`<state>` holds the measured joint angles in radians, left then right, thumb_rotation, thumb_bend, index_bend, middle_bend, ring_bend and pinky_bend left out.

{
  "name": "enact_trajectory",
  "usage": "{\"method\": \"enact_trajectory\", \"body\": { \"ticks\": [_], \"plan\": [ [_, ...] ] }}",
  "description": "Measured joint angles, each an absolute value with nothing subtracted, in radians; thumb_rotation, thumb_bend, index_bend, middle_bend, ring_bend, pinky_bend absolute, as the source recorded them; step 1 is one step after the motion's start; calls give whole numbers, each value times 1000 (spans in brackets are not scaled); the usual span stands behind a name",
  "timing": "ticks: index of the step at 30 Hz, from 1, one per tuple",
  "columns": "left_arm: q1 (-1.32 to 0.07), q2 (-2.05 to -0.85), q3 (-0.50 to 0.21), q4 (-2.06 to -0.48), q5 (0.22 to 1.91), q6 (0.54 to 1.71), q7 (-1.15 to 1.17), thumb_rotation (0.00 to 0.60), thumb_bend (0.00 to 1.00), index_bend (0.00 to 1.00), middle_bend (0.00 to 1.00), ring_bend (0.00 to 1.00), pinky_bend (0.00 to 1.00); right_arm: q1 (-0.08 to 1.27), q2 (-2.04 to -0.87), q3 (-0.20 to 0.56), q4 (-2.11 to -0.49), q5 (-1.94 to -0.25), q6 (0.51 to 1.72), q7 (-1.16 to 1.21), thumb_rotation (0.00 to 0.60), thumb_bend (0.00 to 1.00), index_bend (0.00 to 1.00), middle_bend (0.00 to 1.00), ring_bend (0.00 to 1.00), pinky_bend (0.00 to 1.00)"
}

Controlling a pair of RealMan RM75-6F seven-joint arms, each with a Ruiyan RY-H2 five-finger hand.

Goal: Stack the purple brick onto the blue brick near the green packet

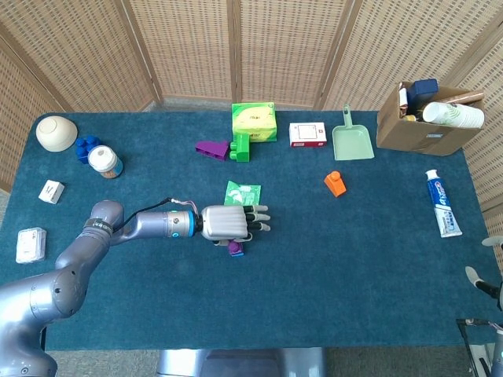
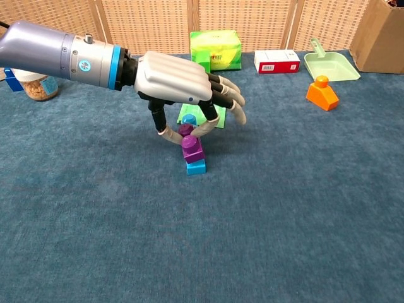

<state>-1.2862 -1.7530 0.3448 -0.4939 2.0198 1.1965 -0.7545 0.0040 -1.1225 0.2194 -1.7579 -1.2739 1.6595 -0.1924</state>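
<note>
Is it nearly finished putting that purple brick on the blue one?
Nearly. The purple brick already sits on top of the blue brick, just in front of the green packet. The left hand has its fingertips around the purple brick's top, so it has not let go. What is left: release the brick and draw the hand away. The right hand waits at the table's edge.
</note>
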Motion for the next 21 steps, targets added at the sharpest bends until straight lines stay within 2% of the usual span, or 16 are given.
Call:
{"method": "enact_trajectory", "body": {
  "ticks": [11, 21],
  "plan": [
    [-1292, -1743, 335, -527, 1992, 1163, -729, 600, 414, 445, 96, 0, 0, 1, -1121, 220, -1756, -1275, 1655, -185, 600, 54, 428, 202, 0, 27],
    [-1295, -1736, 334, -551, 1986, 1160, -721, 600, 413, 445, 90, 0, 0, -5, -1119, 221, -1758, -1277, 1660, -182, 600, 54, 428, 202, 0, 27]
  ]
}}
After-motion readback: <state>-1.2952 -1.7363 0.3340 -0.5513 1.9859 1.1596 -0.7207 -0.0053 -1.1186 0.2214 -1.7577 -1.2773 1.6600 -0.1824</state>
